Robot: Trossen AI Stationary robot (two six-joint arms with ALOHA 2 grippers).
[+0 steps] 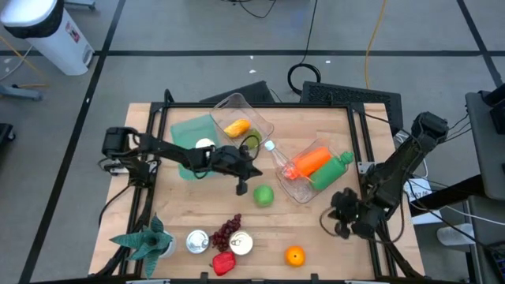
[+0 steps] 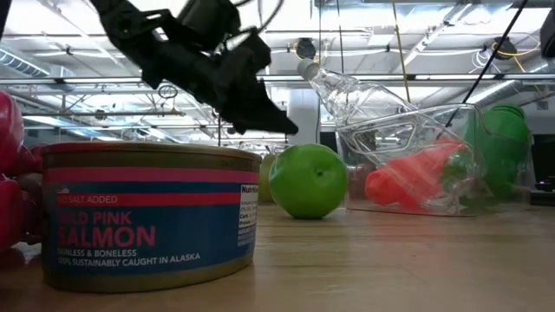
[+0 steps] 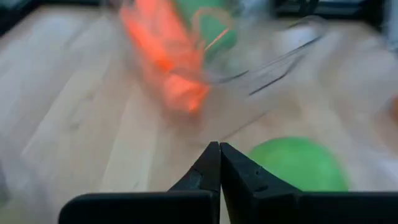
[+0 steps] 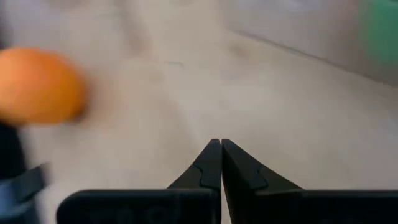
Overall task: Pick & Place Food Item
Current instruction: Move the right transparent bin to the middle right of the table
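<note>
The left end effector (image 1: 241,188) is clenched on nothing, hovering just beside the green apple (image 1: 263,195) at mid-surface. For a clean pick, the jaws should be reopened and centred over the apple before descent. The clear container (image 1: 309,170) lies near; open wooden surface (image 1: 316,229) remains toward the orange (image 1: 294,255). The right end effector (image 1: 342,225) waits clenched, empty, near the surface's right edge.

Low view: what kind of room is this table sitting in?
Probably a lab or workshop. The low view shows an open industrial ceiling with exposed beams and strip lights. The high view shows a bare grey floor marked with dark tape lines, and loose cables beyond the wooden table.
</note>
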